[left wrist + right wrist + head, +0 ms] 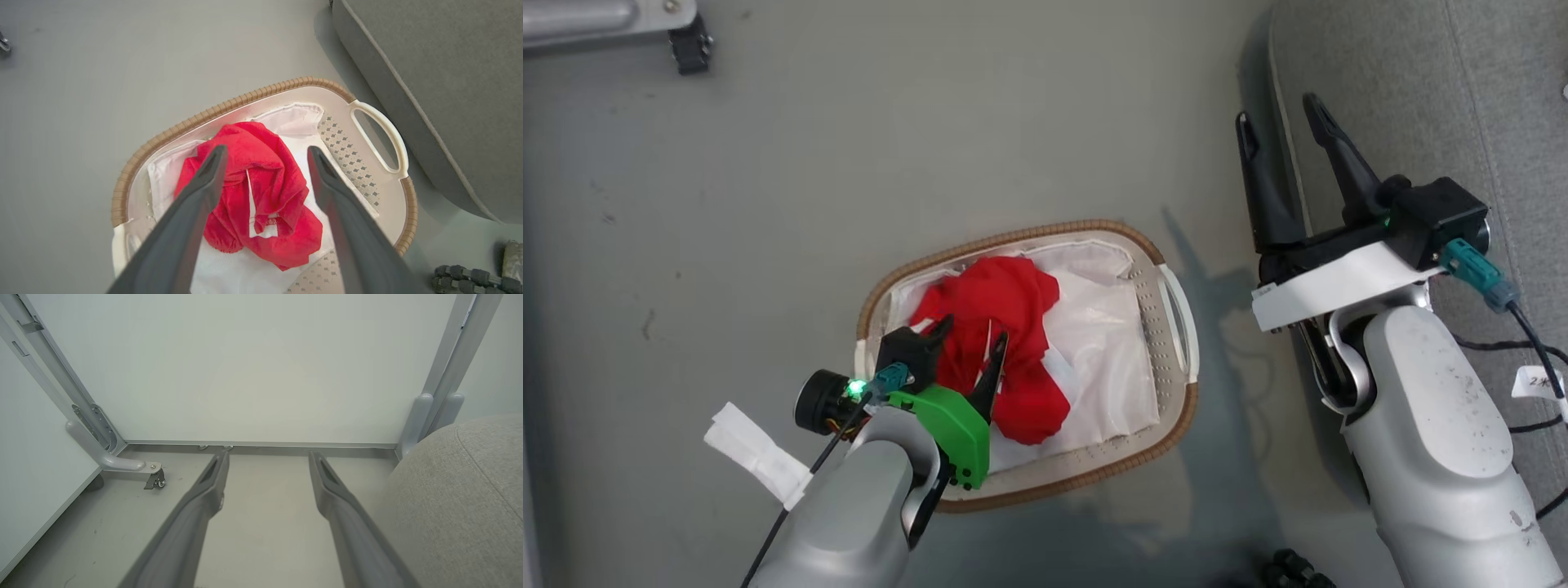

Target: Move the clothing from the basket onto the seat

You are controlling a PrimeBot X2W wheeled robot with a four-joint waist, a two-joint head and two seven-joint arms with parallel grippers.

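Red clothing (1013, 302) lies bunched in the left half of the basket (1045, 233), on the white liner (1111, 351), with its long axis running far to near. The left gripper (974, 329) hangs just above the heap, fingers spread wide and empty, with fabric showing between them in the wrist view. The right gripper (1278, 110), also spread and empty, sits well apart to the right, at the edge of the seat (1421, 82). The left arm is clearly nearer, and a straight descent would likely straddle the heap across its length.
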